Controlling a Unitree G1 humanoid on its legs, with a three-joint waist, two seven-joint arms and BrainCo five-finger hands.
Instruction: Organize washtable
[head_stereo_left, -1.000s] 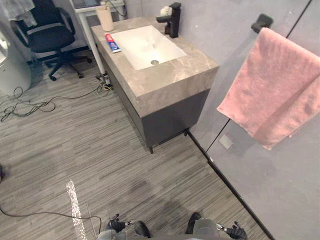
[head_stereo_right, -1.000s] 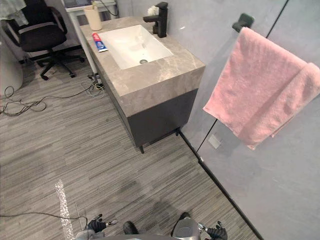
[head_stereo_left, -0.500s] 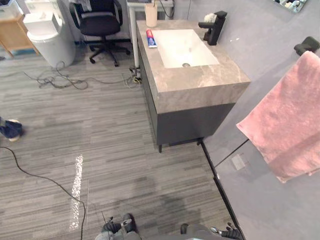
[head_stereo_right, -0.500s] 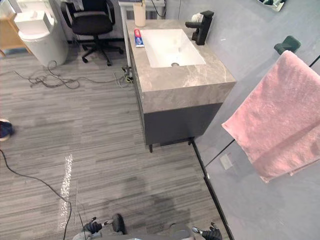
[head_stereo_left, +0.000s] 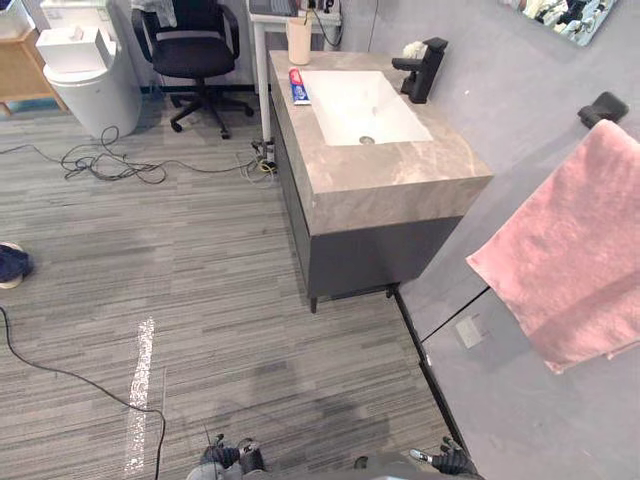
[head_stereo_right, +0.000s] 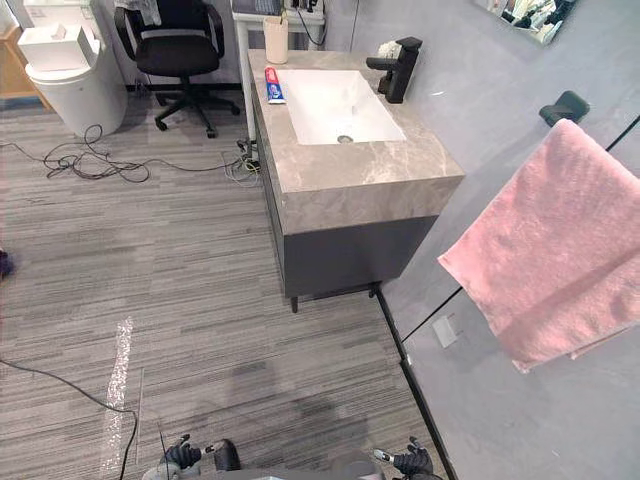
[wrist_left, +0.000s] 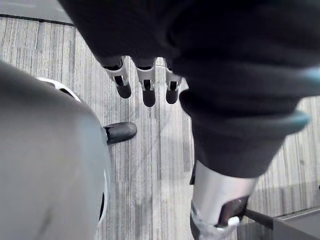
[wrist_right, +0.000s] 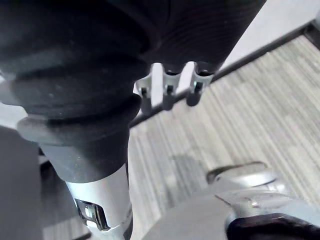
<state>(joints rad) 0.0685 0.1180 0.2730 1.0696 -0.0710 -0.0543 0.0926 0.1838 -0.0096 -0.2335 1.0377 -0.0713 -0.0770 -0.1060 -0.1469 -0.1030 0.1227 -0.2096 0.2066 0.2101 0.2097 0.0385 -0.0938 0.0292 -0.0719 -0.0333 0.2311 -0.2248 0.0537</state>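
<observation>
The washtable (head_stereo_left: 392, 176) has a grey marble top with a white sink (head_stereo_left: 362, 106) and stands against the wall ahead. A black faucet (head_stereo_left: 425, 70) rises on its far side, with a small white thing (head_stereo_left: 414, 48) behind it. A red-and-blue toothpaste tube (head_stereo_left: 298, 86) lies on the top beside the sink. A beige cup (head_stereo_left: 298, 40) stands at the far corner. A pink towel (head_stereo_left: 575, 250) hangs from a black wall bar on the right. My left hand (wrist_left: 145, 85) and right hand (wrist_right: 167, 92) hang low over the floor, far from the washtable, fingers straight and holding nothing.
A black office chair (head_stereo_left: 195, 45) and a white desk leg (head_stereo_left: 262, 80) stand beyond the washtable. A white toilet (head_stereo_left: 85, 75) with a box on it is at the far left. Loose cables (head_stereo_left: 110, 160) lie on the floor. A person's shoe (head_stereo_left: 10, 265) shows at the left edge.
The whole picture has swung round, so the camera has moved; the chair, toilet and cables have shifted in view. Both hands still hang low with nothing in them.
</observation>
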